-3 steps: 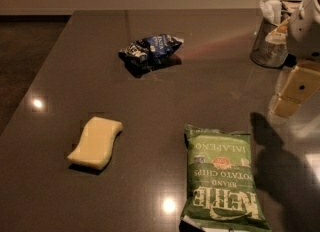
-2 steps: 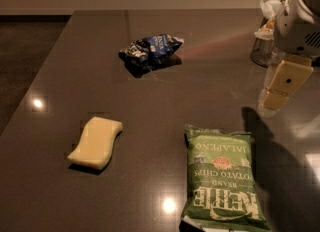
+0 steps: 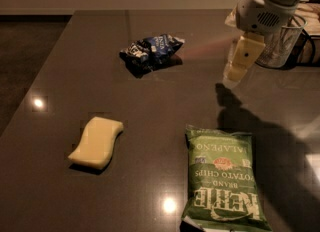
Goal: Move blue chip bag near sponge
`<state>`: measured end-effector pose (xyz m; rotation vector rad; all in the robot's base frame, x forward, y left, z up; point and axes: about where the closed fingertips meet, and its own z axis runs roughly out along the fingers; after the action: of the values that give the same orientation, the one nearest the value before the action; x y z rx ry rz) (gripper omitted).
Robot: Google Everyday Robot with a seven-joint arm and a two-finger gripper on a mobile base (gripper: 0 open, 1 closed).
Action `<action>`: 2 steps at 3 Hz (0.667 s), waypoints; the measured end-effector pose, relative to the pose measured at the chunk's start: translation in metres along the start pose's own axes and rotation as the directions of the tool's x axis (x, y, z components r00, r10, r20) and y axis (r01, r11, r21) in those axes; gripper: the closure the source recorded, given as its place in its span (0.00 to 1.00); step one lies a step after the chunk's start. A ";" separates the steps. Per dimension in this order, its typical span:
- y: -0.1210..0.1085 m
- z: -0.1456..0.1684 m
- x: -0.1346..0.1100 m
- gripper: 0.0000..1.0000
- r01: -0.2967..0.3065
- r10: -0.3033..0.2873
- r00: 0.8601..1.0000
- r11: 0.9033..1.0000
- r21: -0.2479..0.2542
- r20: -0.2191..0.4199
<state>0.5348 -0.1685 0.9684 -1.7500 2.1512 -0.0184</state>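
Camera view puts the blue bag (image 3: 152, 50) crumpled on the far middle of the table (image 3: 65, 76), well apart from the sponge (image 3: 96, 142), which lies flat at the near left with bare table between the two. Nothing touches the bag, so by my reading the task is at its very start: no grasp, no lift, no carry. The tool (image 3: 234, 73) hangs in the air to the right of the bag, pointing down, near it but clearly off it and above the table; it holds nothing, and it is wide open. Left to do, as I judge it: reach across to the bag, take hold, bring it toward the near left and set it just beside the sponge. A green bag (image 3: 224, 181) lies at the near right, off the likely path, and a glass (image 3: 280, 51) stands behind the tool
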 end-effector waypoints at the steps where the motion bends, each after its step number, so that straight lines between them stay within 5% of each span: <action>1: -0.039 0.033 -0.036 0.00 0.015 -0.014 0.998 1.000 -0.011 0.064; 2: -0.074 0.070 -0.067 0.00 0.038 -0.037 0.996 0.999 -0.018 0.086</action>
<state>0.6356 -0.1073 0.9387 -1.7691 2.0645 0.0664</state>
